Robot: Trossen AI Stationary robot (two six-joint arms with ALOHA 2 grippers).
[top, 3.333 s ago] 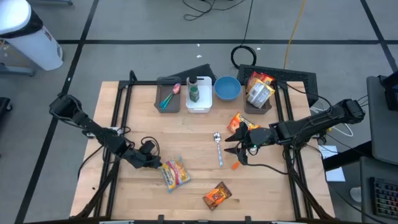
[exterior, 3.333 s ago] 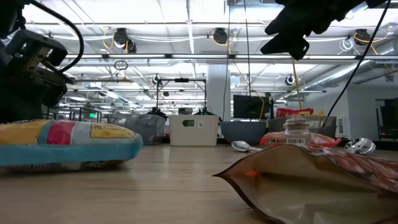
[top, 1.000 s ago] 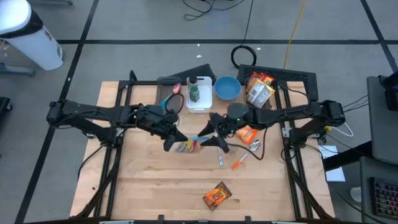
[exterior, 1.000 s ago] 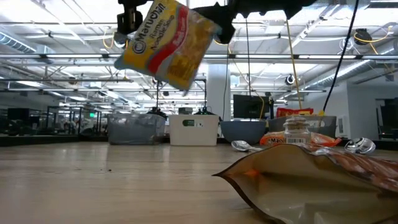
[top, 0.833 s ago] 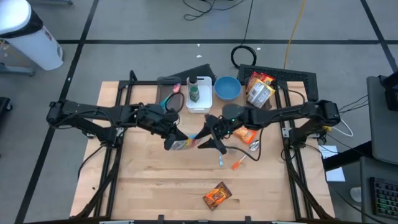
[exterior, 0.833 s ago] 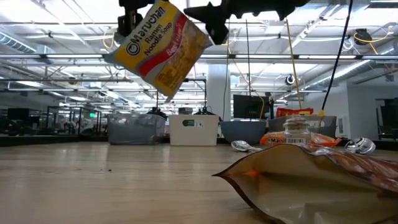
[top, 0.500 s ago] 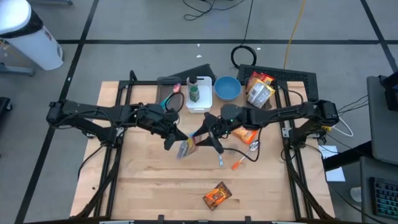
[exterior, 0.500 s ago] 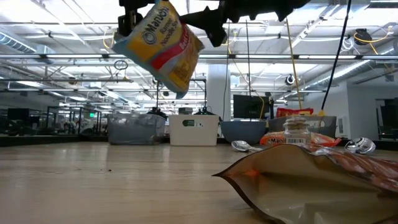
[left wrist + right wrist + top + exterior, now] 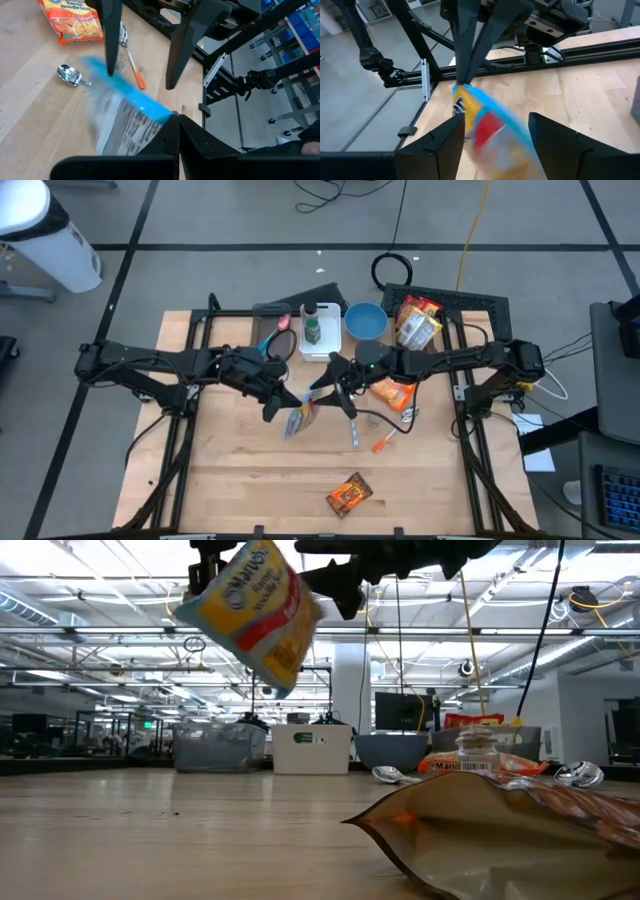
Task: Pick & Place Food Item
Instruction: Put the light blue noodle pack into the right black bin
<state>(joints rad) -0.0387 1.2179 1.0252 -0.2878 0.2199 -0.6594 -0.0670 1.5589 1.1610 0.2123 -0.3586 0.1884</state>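
Note:
A yellow, red and blue ramen packet (image 9: 252, 612) hangs high above the table's middle (image 9: 296, 420). My left gripper (image 9: 283, 400) comes from the table's left and is shut on it. My right gripper (image 9: 325, 393) comes from the right and is open. Its two fingers (image 9: 111, 35) stand on either side of the packet's free end (image 9: 492, 131). Whether they touch it, I cannot tell. My left gripper pinches the packet's blue sealed edge (image 9: 159, 111) at one corner (image 9: 462, 92) between its two fingers. The fingers slant down from the table's left. The packet hangs tilted below them, clear of the table.
An orange ramen packet (image 9: 392, 393), a spoon (image 9: 351, 423), an orange-handled spoon (image 9: 383, 444) and a brown pouch (image 9: 350, 495) lie on the table. At the far edge stand a grey bin (image 9: 272, 335), a white bin (image 9: 318, 332), a blue bowl (image 9: 366, 322) and a bin of packets (image 9: 417, 325).
My right gripper has gone toward the table's left, up to the packet, staying open. The packet has been lifted off the table in my left gripper's hold, and its free end is now higher.

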